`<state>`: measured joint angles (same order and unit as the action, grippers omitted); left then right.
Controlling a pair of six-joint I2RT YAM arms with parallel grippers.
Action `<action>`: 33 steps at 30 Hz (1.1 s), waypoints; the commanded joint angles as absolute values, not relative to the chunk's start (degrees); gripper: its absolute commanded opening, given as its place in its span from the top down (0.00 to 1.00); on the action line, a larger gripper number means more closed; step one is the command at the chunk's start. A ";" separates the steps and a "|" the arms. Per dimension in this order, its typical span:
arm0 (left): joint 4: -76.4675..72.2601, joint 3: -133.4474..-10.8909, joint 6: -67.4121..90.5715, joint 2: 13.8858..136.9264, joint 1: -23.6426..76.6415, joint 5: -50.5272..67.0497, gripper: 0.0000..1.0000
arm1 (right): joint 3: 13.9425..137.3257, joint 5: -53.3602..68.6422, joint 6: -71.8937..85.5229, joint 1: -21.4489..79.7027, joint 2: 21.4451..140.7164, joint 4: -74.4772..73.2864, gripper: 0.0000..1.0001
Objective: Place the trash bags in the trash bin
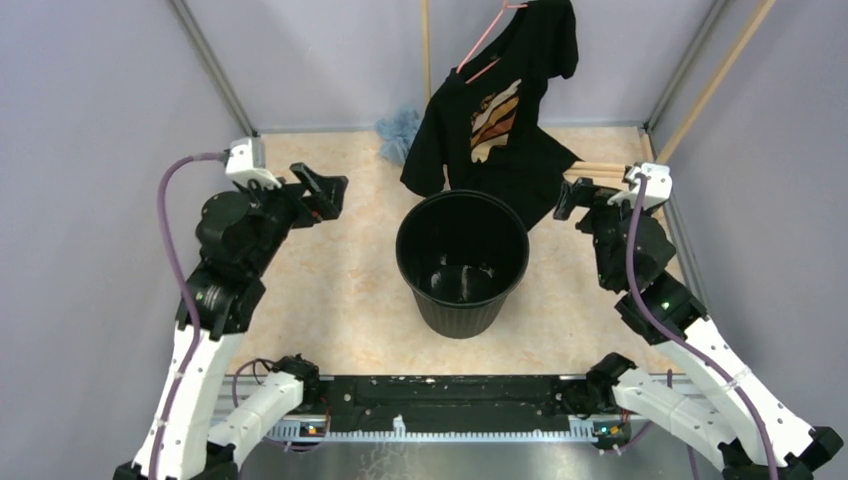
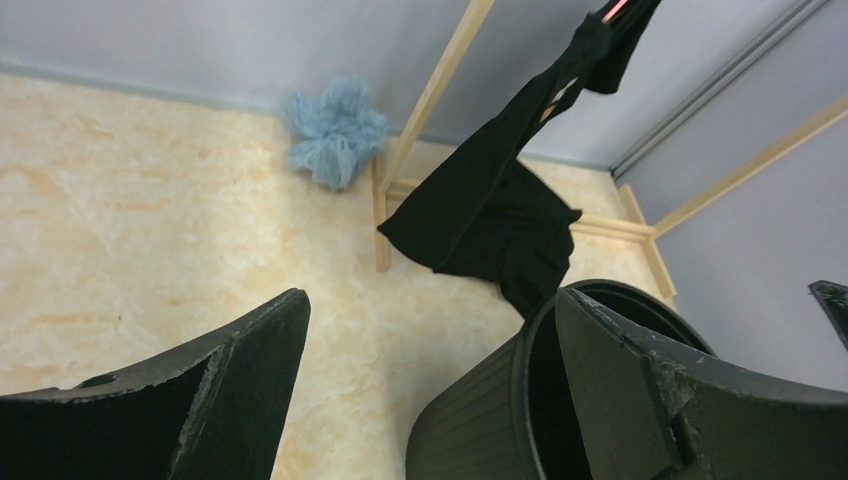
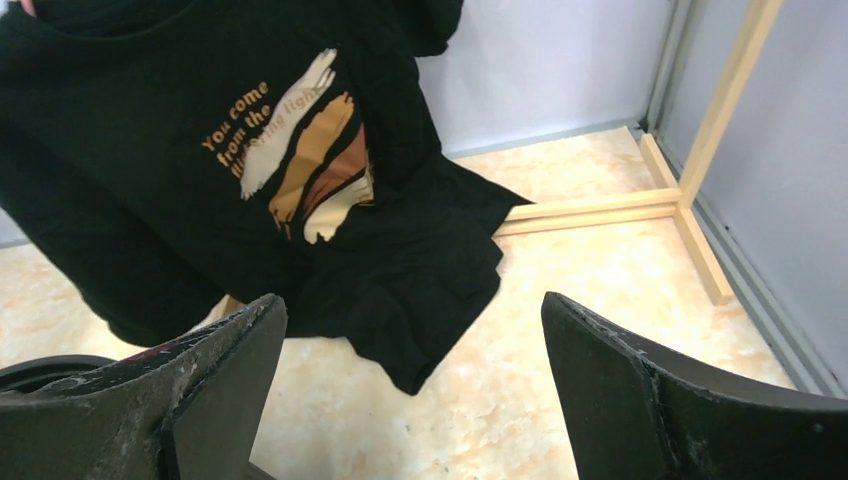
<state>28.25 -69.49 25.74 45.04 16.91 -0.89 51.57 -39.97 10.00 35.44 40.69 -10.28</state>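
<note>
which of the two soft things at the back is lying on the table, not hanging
The crumpled pale blue trash bag, heaped on the table at the back. The black T-shirt beside it hangs from a pink hanger.

Mottled beige worktop (image 1: 330, 290): black bin (image 1: 460, 318) upright, frame centre; crumpled blue bag (image 1: 397, 132) top centre; wooden rack base (image 1: 598, 170) upper right.

- Left arm (image 1: 195, 375): white lower links, black upper joints, purple cable (image 1: 170, 235).
- Right arm (image 1: 735, 385): same colours, green light (image 1: 665, 301).
- Right gripper (image 3: 412, 302): matte black wedge fingers, scuffed, chipped edges.
</note>
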 commanded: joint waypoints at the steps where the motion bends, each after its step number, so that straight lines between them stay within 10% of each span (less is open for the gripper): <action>1: 28.62 -67.27 27.06 51.12 16.61 -0.31 0.01 | 49.27 -43.44 8.43 35.01 41.59 -6.11 0.01; 17: -4.70 -57.94 48.91 84.37 3.68 18.48 0.01 | 47.05 -42.75 7.14 35.05 38.26 -6.04 0.01; 33: -33.67 -92.08 69.32 135.18 4.22 26.41 0.01 | 44.94 -39.17 8.16 34.44 37.97 -4.30 0.01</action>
<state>-24.82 -83.99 66.63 131.31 3.53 28.05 45.30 -40.21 7.70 35.33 37.67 -6.39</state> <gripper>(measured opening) 0.987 0.985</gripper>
